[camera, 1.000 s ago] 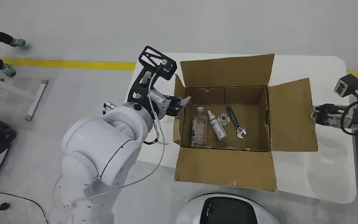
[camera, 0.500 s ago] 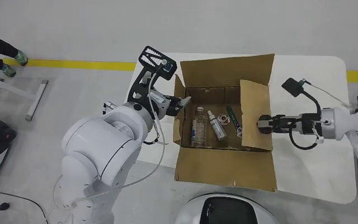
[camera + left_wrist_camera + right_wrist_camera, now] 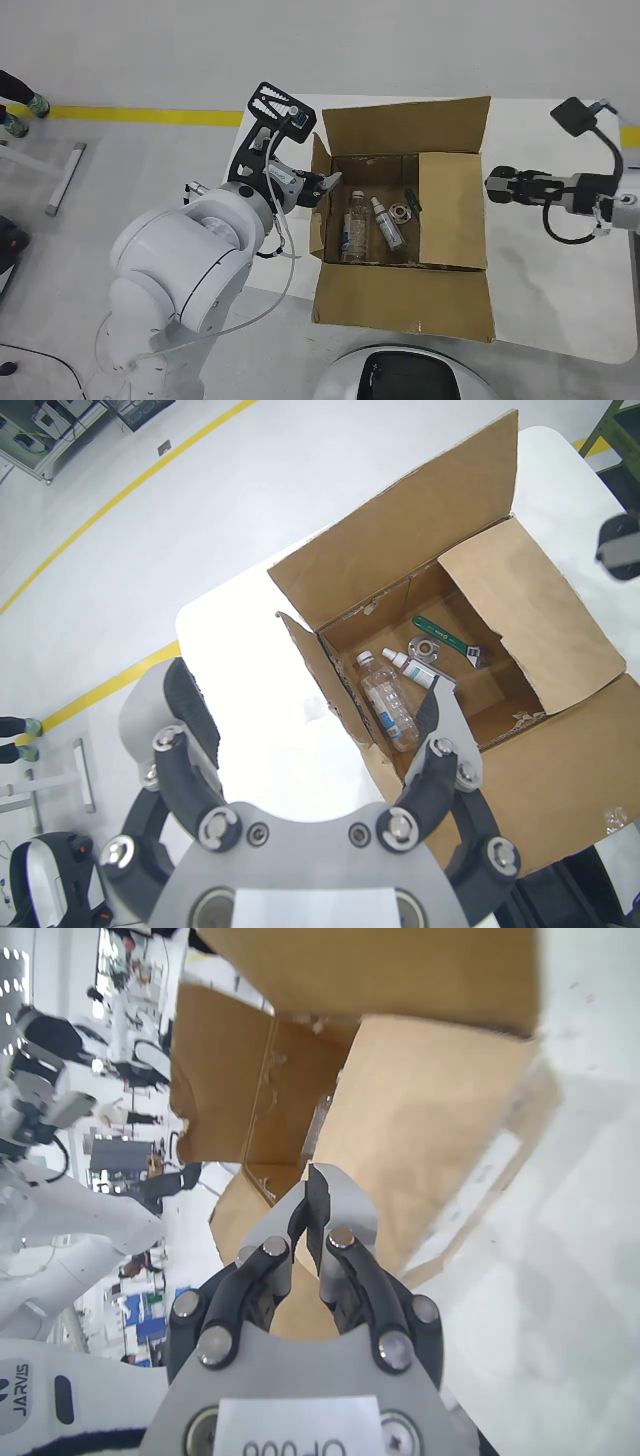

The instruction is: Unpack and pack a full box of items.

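Note:
The open cardboard box (image 3: 400, 298) stands mid-table, its right flap (image 3: 452, 208) folded in over the opening. Inside lie a clear plastic bottle (image 3: 354, 226), a small white spray bottle (image 3: 387, 224), a metal flange (image 3: 400, 211) and a green-handled wrench (image 3: 410, 197), partly hidden under the flap. My left gripper (image 3: 325, 186) hangs open beside the box's left flap, above the table, holding nothing. In the left wrist view the left gripper (image 3: 315, 705) looks down on the bottle (image 3: 390, 705) and wrench (image 3: 447, 642). My right gripper (image 3: 492, 186) is shut and empty, just right of the folded flap (image 3: 425, 1128).
The back flap (image 3: 408, 126) stands upright and the front flap (image 3: 400, 300) hangs outward over the table's near edge. White table surface (image 3: 560, 290) lies free to the right of the box. A yellow floor line (image 3: 120, 115) runs behind on the left.
The right arm came in from the right, pushed the right flap up and over the opening, then drew back a little to the right. The left arm has not moved.

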{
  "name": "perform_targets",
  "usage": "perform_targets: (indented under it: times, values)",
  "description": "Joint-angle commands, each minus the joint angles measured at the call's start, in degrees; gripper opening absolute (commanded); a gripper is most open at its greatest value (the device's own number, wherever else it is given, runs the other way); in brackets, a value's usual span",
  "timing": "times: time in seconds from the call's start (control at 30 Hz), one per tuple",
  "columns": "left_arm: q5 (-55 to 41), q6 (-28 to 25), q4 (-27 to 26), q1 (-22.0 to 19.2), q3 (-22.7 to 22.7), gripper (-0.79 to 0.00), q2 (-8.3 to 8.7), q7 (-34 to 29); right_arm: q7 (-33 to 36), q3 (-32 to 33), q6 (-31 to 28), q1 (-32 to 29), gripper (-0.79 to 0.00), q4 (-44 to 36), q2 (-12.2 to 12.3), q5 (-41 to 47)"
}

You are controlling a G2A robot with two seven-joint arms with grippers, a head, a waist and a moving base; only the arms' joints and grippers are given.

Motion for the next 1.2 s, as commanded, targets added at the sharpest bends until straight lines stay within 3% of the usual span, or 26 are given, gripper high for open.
perform_targets:
  times: [0.0, 0.13, 0.47, 0.6, 0.77, 0.83, 0.97, 1.03, 1.07, 1.17]
  values:
    - [0.0, 0.0, 0.0, 0.0, 0.0, 0.0, 0.0, 0.0, -1.06, 8.71, -1.13, -4.05, -0.785, -0.34, 0.29, -1.21]
    - [0.0, 0.0, 0.0, 0.0, 0.0, 0.0, 0.0, 0.0, -1.99, 16.45, -3.88, -10.91, -0.785, -0.08, 0.32, -2.82]
    - [0.0, 0.0, 0.0, 0.0, 0.0, 0.0, 0.0, 0.0, -2.24, 16.05, -3.94, -11.58, -0.785, 0.11, 0.26, -2.68]
    - [0.0, 0.0, 0.0, 0.0, 0.0, 0.0, 0.0, 0.0, -11.91, 15.47, -5.85, -14.88, -0.785, 0.23, -0.36, -3.95]
    - [0.0, 0.0, 0.0, 0.0, 0.0, 0.0, 0.0, 0.0, -31.61, 11.97, -13.28, -18.33, -0.785, 1.74, -1.81, -5.12]
    - [0.0, 0.0, 0.0, 0.0, 0.0, 0.0, 0.0, 0.0, -38.34, 9.73, -14.99, -19.04, -0.785, 2.28, -2.17, -9.71]
    - [4.29, -1.5, -0.3, 2.98, -1.19, -0.009, 0.5, 2.66, -44.45, 5.28, -12.07, -16.78, -0.785, 3.55, -2.8, -8.52]
    - [7.44, -0.78, -0.69, 4.67, -2.58, -0.576, 0.79, 3.15, -45.25, 3.96, -10.6, -14.7, -0.785, 3.96, -2.92, -7.67]
    - [9.24, -0.86, -0.91, 5.49, -3.21, -0.785, 0.96, 3.28, -45.07, 3.27, -10.16, -13.61, -0.785, 4.27, -2.96, -7.0]
    - [14.79, -0.81, -0.67, 8.44, -5.27, -0.785, 1.45, 3.85, -44.53, 1.37, -8.18, -9.97, -0.785, 5.52, -3.07, -4.94]
